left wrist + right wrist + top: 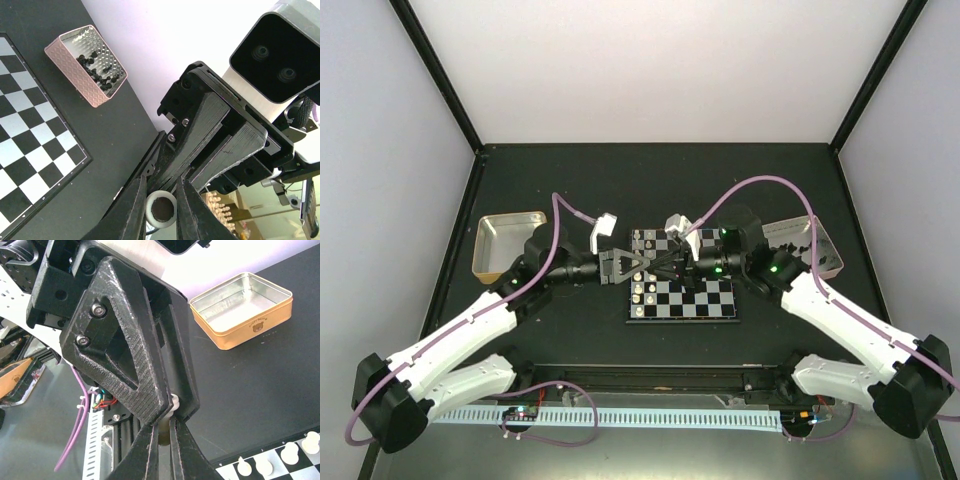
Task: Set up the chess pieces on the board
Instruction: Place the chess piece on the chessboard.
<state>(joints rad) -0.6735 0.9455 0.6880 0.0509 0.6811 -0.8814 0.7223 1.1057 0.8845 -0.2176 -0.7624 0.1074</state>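
Above the board's (715, 300) left half both grippers meet tip to tip on one cream-white chess piece. In the left wrist view the left gripper (162, 192) has both fingers pressed against the piece's round base (161, 209). From the right wrist, the right gripper (167, 422) is shut on the same piece (174, 403), whose other end sits in the left arm's fingers. Seen from the top, the left gripper (650, 265) and right gripper (672, 265) hide the piece. Other white pieces (642, 292) stand on the board's left columns.
A gold metal tin (507, 240) with nothing in it sits left of the board. On the right lies a pinkish tray (67, 60) holding several black pieces (100, 70). White pieces (262, 465) stand along the board edge (295, 472) below the right gripper.
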